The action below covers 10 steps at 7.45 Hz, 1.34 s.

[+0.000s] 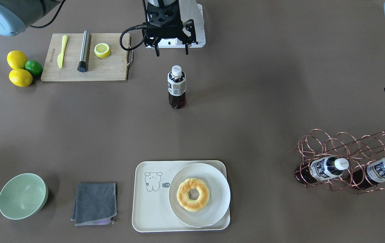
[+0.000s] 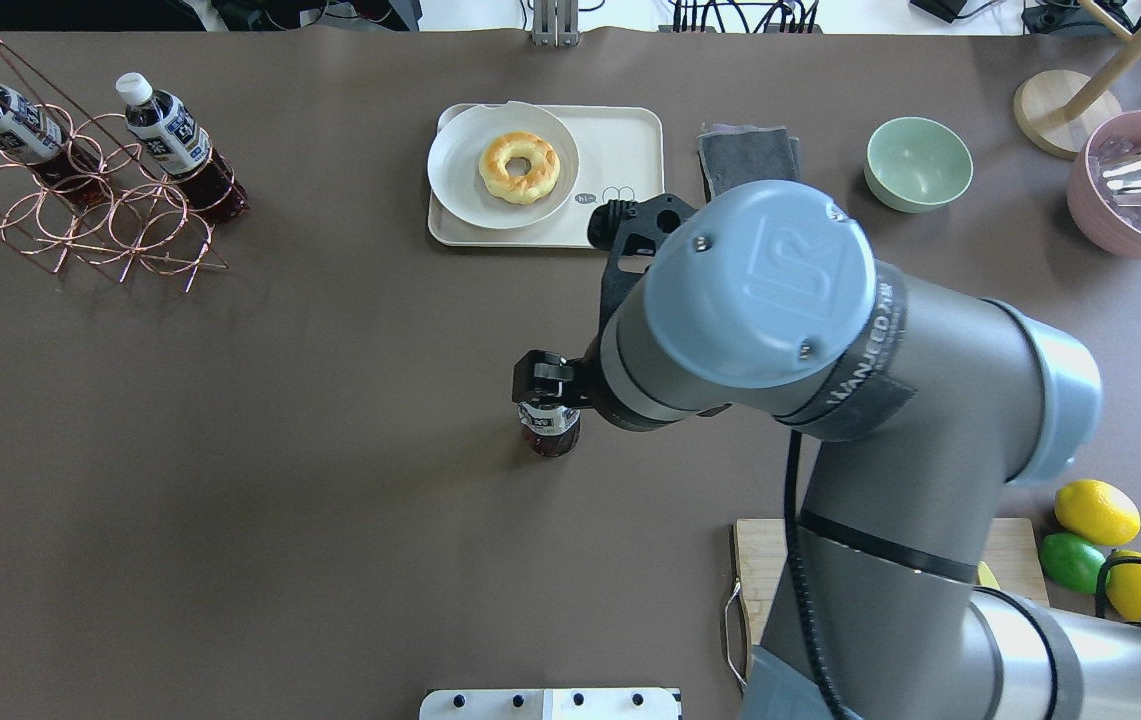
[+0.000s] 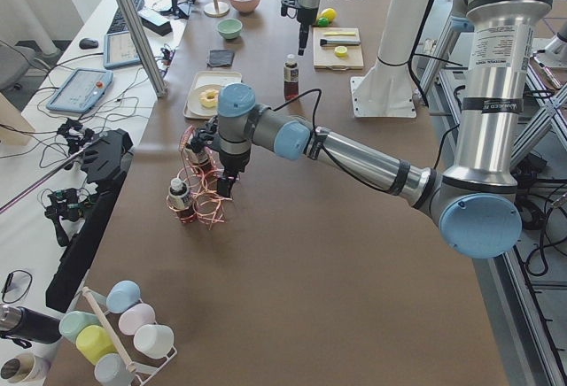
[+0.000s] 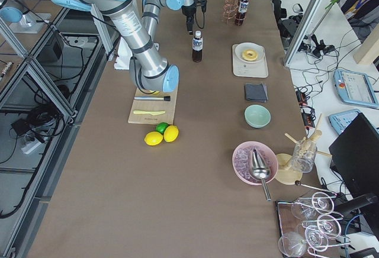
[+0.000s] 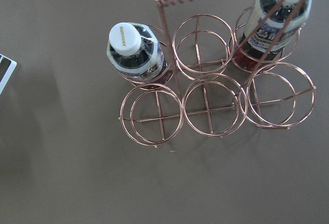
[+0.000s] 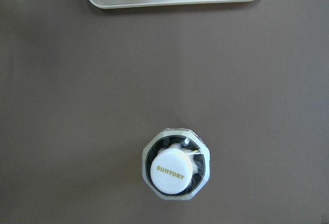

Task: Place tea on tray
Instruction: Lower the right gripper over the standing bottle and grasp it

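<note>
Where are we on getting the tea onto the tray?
Looks done: one tea bottle stands upright alone mid-table, outside the copper rack holding two others. In hand: the right gripper hovers open above it, not gripping. Left: grasp it, carry it to the tray, set it on the bare bear-side part beside the plate with the doughnut.

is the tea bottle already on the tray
No, the tea stands on the table, well apart from the tray.
</note>
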Motion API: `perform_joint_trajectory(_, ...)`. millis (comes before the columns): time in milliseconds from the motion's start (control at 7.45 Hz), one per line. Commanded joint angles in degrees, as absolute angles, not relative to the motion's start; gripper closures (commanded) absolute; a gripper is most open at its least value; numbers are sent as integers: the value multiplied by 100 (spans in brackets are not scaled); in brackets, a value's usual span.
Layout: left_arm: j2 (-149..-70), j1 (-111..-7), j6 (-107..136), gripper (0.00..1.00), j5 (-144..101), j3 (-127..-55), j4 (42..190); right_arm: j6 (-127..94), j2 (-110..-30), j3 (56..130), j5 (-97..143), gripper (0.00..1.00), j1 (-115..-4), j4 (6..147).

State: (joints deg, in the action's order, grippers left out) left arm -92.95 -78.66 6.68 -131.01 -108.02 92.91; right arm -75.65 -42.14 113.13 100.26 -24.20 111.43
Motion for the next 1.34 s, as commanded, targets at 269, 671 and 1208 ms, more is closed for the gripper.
perform_joint_trajectory(269,-8710,-8059,677,3,-13456,-10907,9967,-7076,-4166,10952,9695,13,-2470,11075)
perform_joint_trajectory(671,-8692,-8077,677,3,-13456,-10907,10002,-7066,-4166,10661,9703,16,-2470,10679)
perform_joint_trajectory(1208,-8692,-8077,677,3,-13456,-10890,10002,-7075,-4175,10740,9729,80,-2461,10679)
